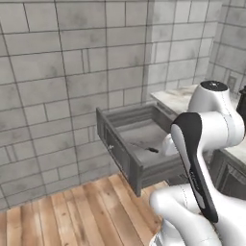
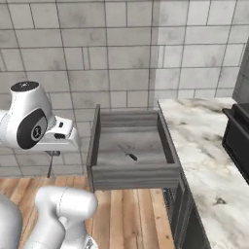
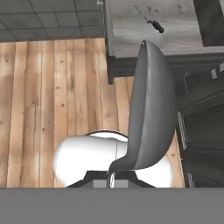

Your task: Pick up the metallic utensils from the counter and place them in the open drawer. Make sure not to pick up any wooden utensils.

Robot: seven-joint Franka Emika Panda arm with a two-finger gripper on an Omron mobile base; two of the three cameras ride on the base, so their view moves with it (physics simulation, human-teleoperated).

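Note:
My gripper (image 3: 112,180) is shut on the thin handle of a grey metal spoon (image 3: 151,109), one of the metallic utensils, whose broad bowl stands up in the hand view. In the right base view the gripper (image 2: 52,154) hangs over the wooden floor, left of the open drawer (image 2: 130,176), with the spoon (image 2: 49,168) pointing down. A thin knife with a black handle (image 2: 130,155) lies inside the open drawer (image 1: 120,153); it also appears as the knife (image 1: 149,149) and the knife (image 3: 155,25). The marble counter (image 2: 204,141) runs to the drawer's right. The wooden utensils are out of view.
A grey tiled wall (image 2: 97,53) stands behind the drawer. Wooden floor (image 1: 72,211) lies in front and to the left. A black stove (image 2: 238,131) sits on the counter's right side. Dark cabinet fronts (image 3: 201,122) lie below the counter.

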